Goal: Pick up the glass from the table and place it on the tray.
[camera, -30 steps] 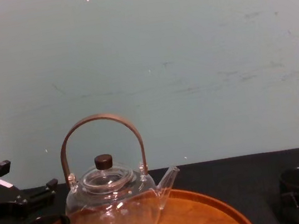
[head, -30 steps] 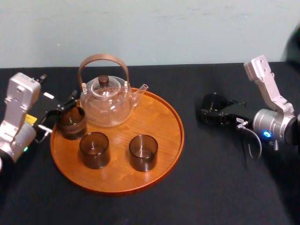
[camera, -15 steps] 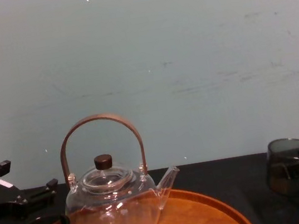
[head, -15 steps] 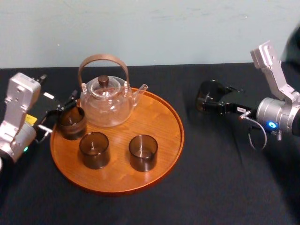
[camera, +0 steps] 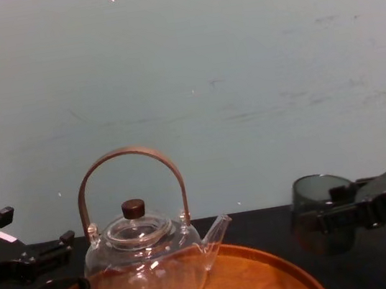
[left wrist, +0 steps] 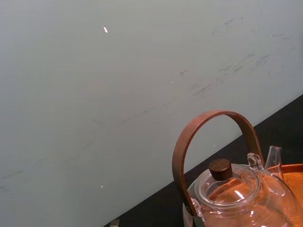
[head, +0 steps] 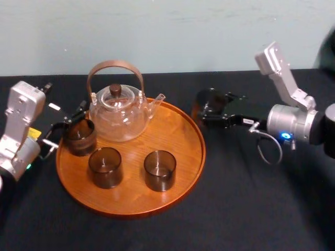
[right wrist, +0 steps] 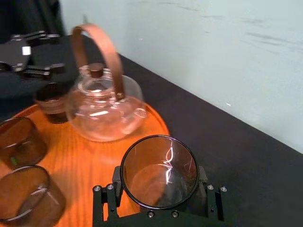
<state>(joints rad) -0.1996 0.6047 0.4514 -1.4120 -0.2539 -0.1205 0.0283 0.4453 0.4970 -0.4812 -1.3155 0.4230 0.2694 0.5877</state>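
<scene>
The glass [head: 208, 104] is dark, smoky and clear, and it hangs in the air just right of the tray's right rim. My right gripper [head: 210, 112] is shut on it from the right. The right wrist view looks down into the held glass [right wrist: 158, 171] with the tray [right wrist: 94, 156] beneath and beyond it. The round orange-brown wooden tray [head: 131, 194] carries a clear glass teapot [head: 118, 115] and three more smoky glasses [head: 105, 167] [head: 160, 170] [head: 79, 137]. My left gripper [head: 65, 126] rests open at the tray's left edge, beside the leftmost glass.
A black cloth covers the table [head: 251, 204]. A pale wall [camera: 240, 72] stands close behind it. The teapot's tall brown handle [camera: 126, 158] rises at the back of the tray. Bare tray surface [head: 172, 130] lies between the teapot and the right rim.
My right gripper has lifted the glass off the table at the right and carried it left, up to the tray's right rim. The left arm has not moved.
</scene>
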